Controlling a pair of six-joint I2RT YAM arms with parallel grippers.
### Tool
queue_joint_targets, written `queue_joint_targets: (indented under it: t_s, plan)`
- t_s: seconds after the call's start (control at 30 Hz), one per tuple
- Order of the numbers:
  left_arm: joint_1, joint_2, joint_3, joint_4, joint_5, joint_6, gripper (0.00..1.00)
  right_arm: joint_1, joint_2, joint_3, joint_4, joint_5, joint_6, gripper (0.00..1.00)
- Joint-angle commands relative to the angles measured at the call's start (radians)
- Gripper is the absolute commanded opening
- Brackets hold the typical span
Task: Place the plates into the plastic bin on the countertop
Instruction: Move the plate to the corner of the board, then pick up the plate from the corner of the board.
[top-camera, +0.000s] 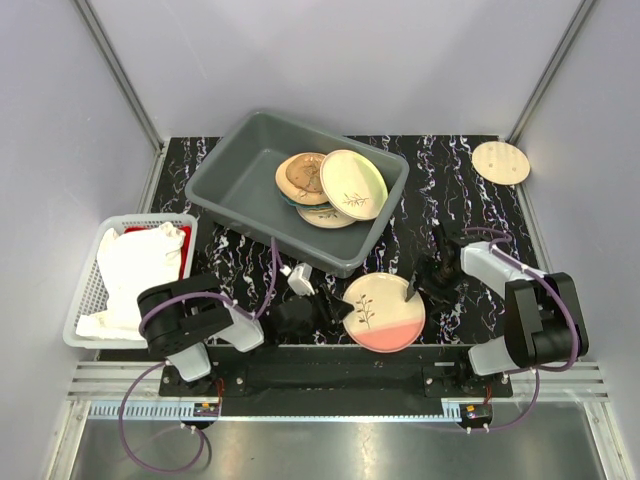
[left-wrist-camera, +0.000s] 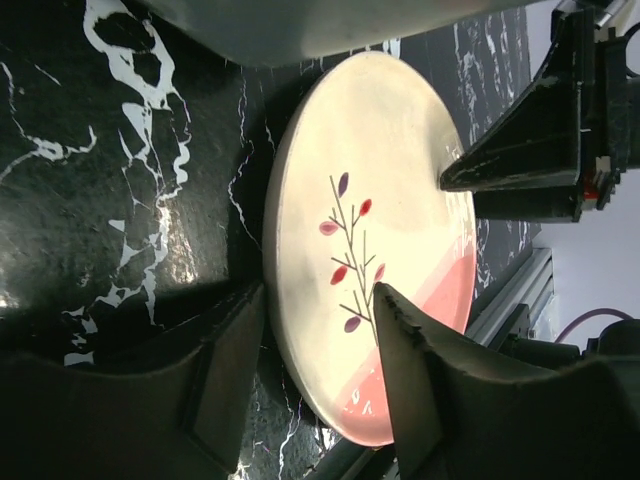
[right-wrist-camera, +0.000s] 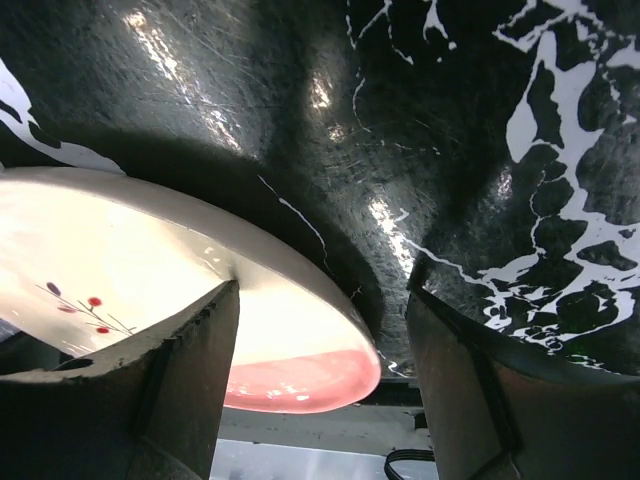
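Observation:
A cream-and-pink plate (top-camera: 384, 311) with a leaf sprig lies on the black veined countertop (top-camera: 470, 200), in front of the grey plastic bin (top-camera: 232, 165). My left gripper (top-camera: 335, 308) is open and straddles the plate's left rim: in the left wrist view (left-wrist-camera: 318, 295) one finger is outside the rim and one is over the plate (left-wrist-camera: 370, 190). My right gripper (top-camera: 415, 287) is open and straddles the right rim (right-wrist-camera: 325, 290), with one finger on the plate (right-wrist-camera: 120, 270). The bin holds several plates, a cream one (top-camera: 352, 184) on top. A peach plate (top-camera: 501, 162) lies at the far right.
A white mesh basket (top-camera: 90, 300) with white cloth stands at the left edge. The bin's near wall (left-wrist-camera: 300, 25) is close behind the plate. A metal rail (top-camera: 330, 385) runs along the near table edge, and grey walls enclose the sides.

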Motion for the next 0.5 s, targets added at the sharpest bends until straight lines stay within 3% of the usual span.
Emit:
queue_joint_targets:
  t_s: [0.0, 0.17, 0.37, 0.47]
  plan:
    - [-0.016, 0.038, 0.002, -0.103, 0.028, -0.017, 0.51, 0.009, -0.032, -0.025, -0.003, -0.032, 0.047, 0.75]
    - [-0.017, 0.065, 0.006, -0.122, 0.047, -0.017, 0.45, 0.009, -0.01, -0.016, -0.003, -0.078, 0.013, 0.74]
    - [-0.023, 0.072, 0.002, -0.123, 0.051, -0.012, 0.41, 0.049, 0.051, -0.03, 0.107, -0.31, -0.012, 0.69]
    - [-0.022, 0.075, -0.01, -0.117, 0.05, -0.02, 0.31, 0.057, 0.03, -0.062, 0.176, -0.382, 0.013, 0.68]
